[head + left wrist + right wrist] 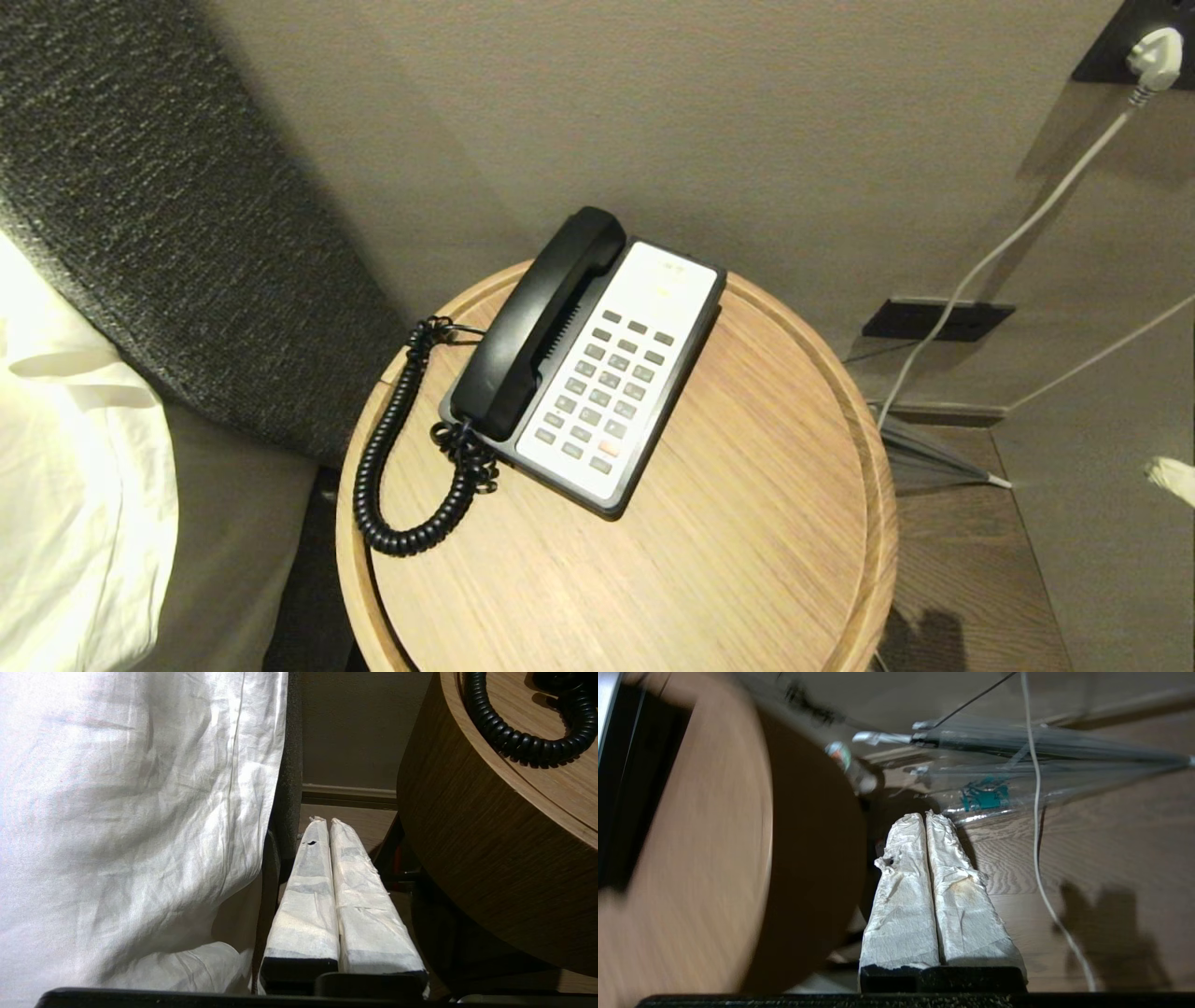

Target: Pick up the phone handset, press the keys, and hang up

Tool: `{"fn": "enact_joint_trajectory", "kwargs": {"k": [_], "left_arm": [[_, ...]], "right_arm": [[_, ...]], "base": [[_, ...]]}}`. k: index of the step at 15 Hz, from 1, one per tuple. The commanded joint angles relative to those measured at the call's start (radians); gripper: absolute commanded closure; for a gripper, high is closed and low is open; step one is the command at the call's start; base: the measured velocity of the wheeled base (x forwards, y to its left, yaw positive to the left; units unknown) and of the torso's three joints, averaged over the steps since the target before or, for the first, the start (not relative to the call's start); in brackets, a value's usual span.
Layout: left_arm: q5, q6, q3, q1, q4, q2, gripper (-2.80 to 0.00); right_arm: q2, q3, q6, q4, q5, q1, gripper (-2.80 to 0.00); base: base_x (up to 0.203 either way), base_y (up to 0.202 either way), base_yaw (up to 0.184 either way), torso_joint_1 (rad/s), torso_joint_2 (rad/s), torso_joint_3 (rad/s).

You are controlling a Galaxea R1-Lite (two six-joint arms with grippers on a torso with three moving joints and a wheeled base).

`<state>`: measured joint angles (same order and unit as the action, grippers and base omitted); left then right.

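The phone handset [540, 322] lies cradled on the phone base [621, 373], on the desk [747, 523] above and beside the right tool [924, 817], clenched empty near the floor. Left tool [325, 821] is clenched too, below the desk. Risk: snagging the coiled cord [392, 457], dragging the base.

White bedsheet [75, 485] left of round wooden table [766, 560]; white cable [990, 261] hanging from wall plug [1156, 54].

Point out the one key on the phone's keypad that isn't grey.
The orange key in the keypad's nearest row on the phone base; every other key is grey.
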<state>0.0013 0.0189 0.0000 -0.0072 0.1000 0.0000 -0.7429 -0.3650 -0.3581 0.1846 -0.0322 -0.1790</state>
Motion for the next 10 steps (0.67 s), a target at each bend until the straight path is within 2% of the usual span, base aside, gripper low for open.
{"fn": "enact_joint_trajectory", "kwargs": {"k": [1,3,6,7,8,9,10], "left_arm": [[0.000,0.000,0.040,0.000,0.001,0.000,0.00],[0.000,0.000,0.040,0.000,0.001,0.000,0.00],[0.000,0.000,0.040,0.000,0.001,0.000,0.00],[0.000,0.000,0.040,0.000,0.001,0.000,0.00],[0.000,0.000,0.040,0.000,0.001,0.000,0.00],[0.000,0.000,0.040,0.000,0.001,0.000,0.00],[0.000,0.000,0.040,0.000,0.001,0.000,0.00]], "right_arm": [[0.336,0.155,0.085,-0.006,0.140,0.092,0.00],[0.513,0.273,0.151,-0.035,0.205,0.133,0.00],[0.697,0.305,0.208,-0.204,0.250,0.171,0.00],[0.724,0.310,0.264,-0.220,0.229,0.176,0.00],[0.731,0.318,0.325,-0.211,0.157,0.179,0.00],[0.734,0.324,0.344,-0.202,0.125,0.180,0.00],[0.735,0.326,0.286,-0.202,0.115,0.180,0.00]], "base": [[0.000,0.000,0.000,0.000,0.00,0.000],[0.000,0.000,0.000,0.000,0.00,0.000],[0.000,0.000,0.000,0.000,0.00,0.000],[0.000,0.000,0.000,0.000,0.00,0.000],[0.000,0.000,0.000,0.000,0.00,0.000],[0.000,0.000,0.000,0.000,0.00,0.000],[0.000,0.000,0.000,0.000,0.00,0.000]]}}
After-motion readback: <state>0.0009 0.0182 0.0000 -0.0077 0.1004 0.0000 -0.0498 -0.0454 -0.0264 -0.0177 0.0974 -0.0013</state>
